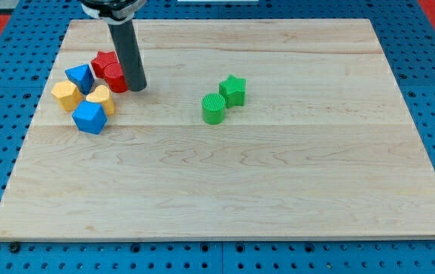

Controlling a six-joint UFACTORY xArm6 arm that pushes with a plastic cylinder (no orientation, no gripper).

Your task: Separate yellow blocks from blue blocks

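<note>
Pale wooden board (225,183) on blue pegboard, my tip (138,87) w/ no claw, holding nothing, touching red cylinder block (115,77), yellow hexagon block (66,95) & yellow heart block (100,97) packed betw blue triangular block (80,77) & blue cube block (90,117), view's left, green pair mid-board.

A straight, dark grey rod, smooth and round, ends in my tip (137,87). At the view's top it joins a wider black-and-white mount, cut off by the frame.
</note>
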